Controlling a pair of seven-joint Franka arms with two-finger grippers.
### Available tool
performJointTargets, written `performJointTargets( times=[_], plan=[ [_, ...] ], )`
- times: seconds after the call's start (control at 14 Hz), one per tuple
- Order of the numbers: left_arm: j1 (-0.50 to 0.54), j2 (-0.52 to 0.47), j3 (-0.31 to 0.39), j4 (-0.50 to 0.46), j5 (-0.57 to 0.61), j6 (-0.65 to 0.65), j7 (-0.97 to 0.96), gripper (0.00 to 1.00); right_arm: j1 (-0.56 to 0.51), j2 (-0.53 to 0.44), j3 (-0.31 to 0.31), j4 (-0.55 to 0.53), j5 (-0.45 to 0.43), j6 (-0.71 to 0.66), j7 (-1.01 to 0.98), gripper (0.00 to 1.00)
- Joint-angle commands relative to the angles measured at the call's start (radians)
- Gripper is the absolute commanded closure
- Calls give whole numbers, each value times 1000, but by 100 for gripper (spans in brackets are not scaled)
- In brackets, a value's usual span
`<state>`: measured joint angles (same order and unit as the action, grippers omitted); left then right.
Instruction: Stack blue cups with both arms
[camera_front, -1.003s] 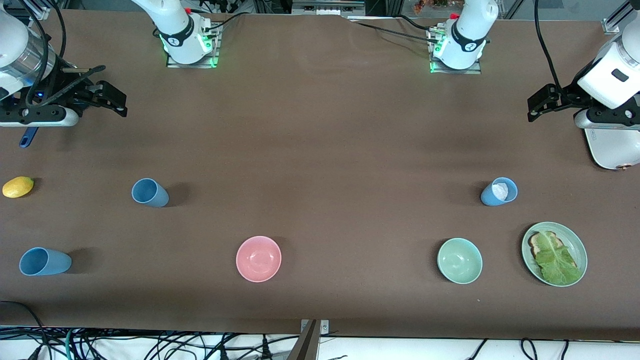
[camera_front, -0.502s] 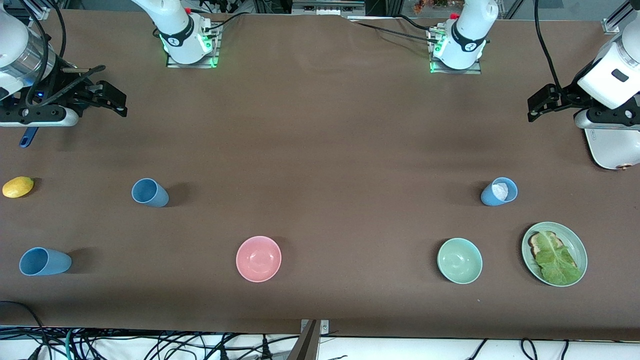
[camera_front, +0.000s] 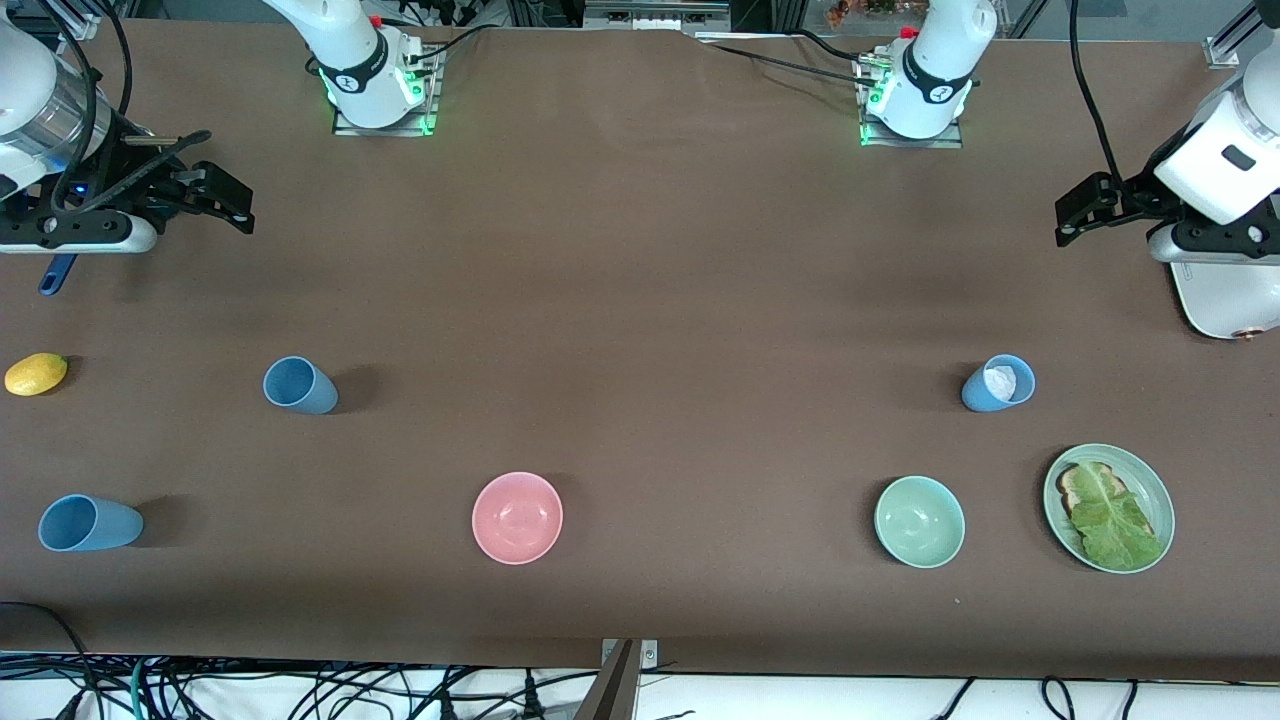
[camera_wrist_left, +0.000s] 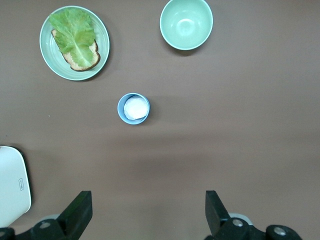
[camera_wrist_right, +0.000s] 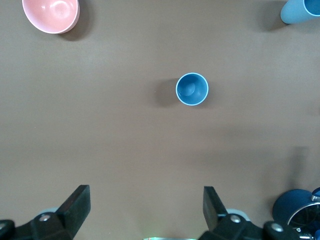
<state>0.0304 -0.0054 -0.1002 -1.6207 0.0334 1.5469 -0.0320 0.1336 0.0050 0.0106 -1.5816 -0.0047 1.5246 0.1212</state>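
Observation:
Three light-blue cups stand on the brown table. One cup (camera_front: 298, 385) and a second cup (camera_front: 88, 523), nearer the front camera, are toward the right arm's end. In the right wrist view the first shows upright and empty (camera_wrist_right: 192, 89), the second at the corner (camera_wrist_right: 300, 10). The third cup (camera_front: 998, 383) is toward the left arm's end and holds something white (camera_wrist_left: 133, 108). My right gripper (camera_front: 228, 198) is open and empty in the air (camera_wrist_right: 146, 197). My left gripper (camera_front: 1075, 210) is open and empty in the air (camera_wrist_left: 149, 205). Both are well apart from the cups.
A lemon (camera_front: 36, 373), a pink bowl (camera_front: 517, 517), a green bowl (camera_front: 919, 521) and a green plate (camera_front: 1152, 478) with toast and lettuce are on the table. A dark blue pot handle (camera_front: 55, 275) shows under the right hand. A white appliance (camera_front: 1225, 300) lies under the left hand.
The left arm's wrist has barely moved. The right arm and the cups have not moved.

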Motion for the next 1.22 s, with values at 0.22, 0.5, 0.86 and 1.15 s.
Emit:
performJointTargets(
  times=[0.22,0.5,0.86,1.15],
  plan=[
    [32,140,11,68,91,-5,24,0,1,10,-3,31,14,-23,8,0],
    [75,243,11,68,97,88,24,0,1,12,-1,29,14,-23,9,0],
    [137,424,11,64,99,231,26,0,1,12,-3,28,14,-23,8,0],
    [175,518,11,45,120,312,27,0,1,12,-3,26,14,-23,6,0]
  ],
)
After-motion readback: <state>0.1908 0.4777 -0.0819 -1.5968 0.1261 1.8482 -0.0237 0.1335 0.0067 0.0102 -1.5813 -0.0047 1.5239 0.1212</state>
